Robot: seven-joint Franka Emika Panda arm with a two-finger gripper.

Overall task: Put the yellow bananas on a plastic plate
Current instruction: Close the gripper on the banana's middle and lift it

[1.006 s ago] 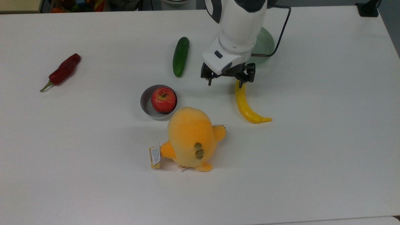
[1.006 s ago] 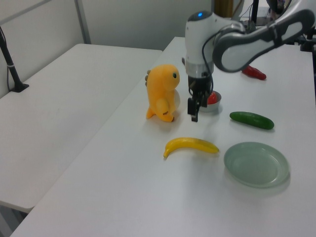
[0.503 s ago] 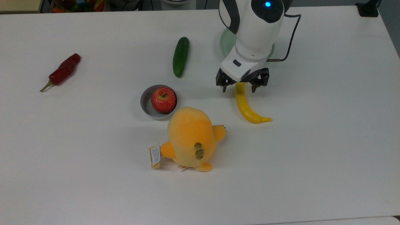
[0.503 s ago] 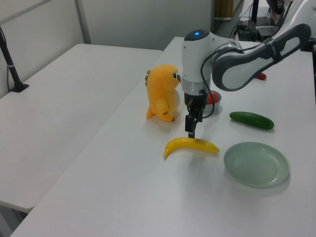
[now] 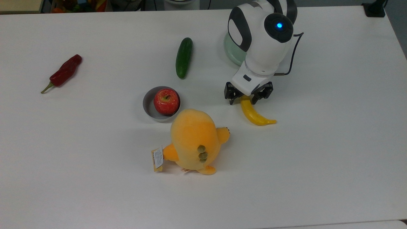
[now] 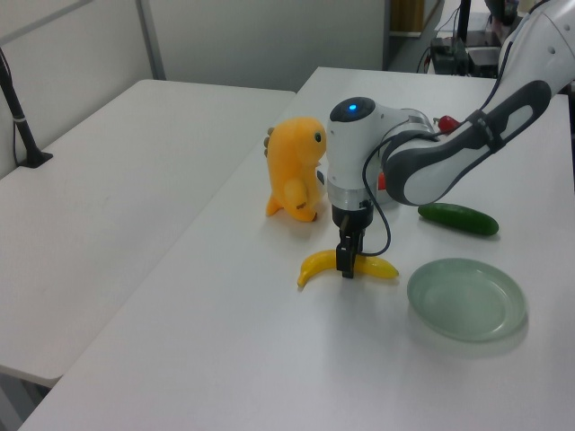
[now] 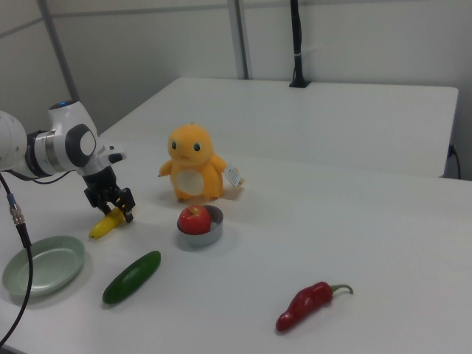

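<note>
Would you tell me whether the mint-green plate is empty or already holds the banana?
Empty. The plate shows a bare basin, and the banana lies on the table beside it, the open gripper straddling it.

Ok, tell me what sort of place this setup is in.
Most likely a robotics lab or test room, not a kitchen. The white table carries a mix of props: a banana, a pale green plate, an orange plush toy. The gripper of a robot arm hangs over the banana.

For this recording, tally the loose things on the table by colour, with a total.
Yellow or orange: 2, the banana and plush toy
Red: 2, the apple and chili pepper
Green: 2, the cucumber and plate
Grey: 1, the bowl
Total: 7
</note>
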